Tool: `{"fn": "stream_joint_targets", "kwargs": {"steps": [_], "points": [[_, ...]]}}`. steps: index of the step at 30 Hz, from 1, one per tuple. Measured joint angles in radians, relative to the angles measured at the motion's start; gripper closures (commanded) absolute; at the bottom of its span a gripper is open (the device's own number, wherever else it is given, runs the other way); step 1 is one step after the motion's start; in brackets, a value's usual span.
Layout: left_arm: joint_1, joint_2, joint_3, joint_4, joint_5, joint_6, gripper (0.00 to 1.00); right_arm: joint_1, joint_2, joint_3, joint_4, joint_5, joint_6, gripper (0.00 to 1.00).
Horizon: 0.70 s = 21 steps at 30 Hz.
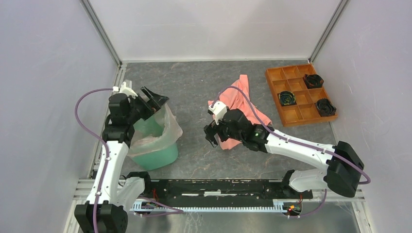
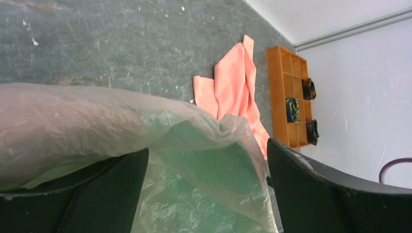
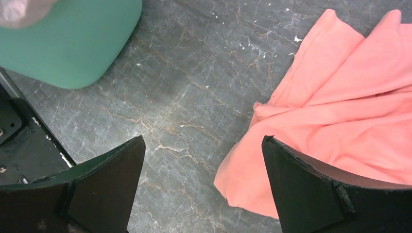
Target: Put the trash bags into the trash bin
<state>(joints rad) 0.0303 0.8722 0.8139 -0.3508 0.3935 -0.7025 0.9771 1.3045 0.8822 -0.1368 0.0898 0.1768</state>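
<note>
The mint-green trash bin (image 1: 156,154) stands at the left of the table. The pale pink translucent trash bag (image 1: 171,124) lines it, with its mouth bunched over the rim. My left gripper (image 1: 154,99) is open above the bin's far rim. In the left wrist view the bag (image 2: 97,126) fills the space between the wide-apart fingers (image 2: 330,194), and the green bin (image 2: 214,165) shows through it. The left gripper (image 2: 208,145) is not clamped on the bag. My right gripper (image 1: 211,137) is open and empty over the edge of the salmon-orange cloth. The bin's corner (image 3: 68,43) lies to its left.
A salmon-orange cloth (image 1: 243,97) lies crumpled mid-table, right beside my right gripper (image 3: 203,138), and its edge (image 3: 340,107) reaches under the right finger. An orange compartment tray (image 1: 293,73) holding three black items stands at the back right. White walls enclose the table.
</note>
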Motion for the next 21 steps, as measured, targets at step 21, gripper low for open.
{"fn": "stream_joint_targets", "kwargs": {"steps": [21], "points": [[0.000,0.329,0.056,0.507,-0.003,-0.046,0.03,0.037,0.124,-0.031,0.204,-0.111,0.071,0.02]]}}
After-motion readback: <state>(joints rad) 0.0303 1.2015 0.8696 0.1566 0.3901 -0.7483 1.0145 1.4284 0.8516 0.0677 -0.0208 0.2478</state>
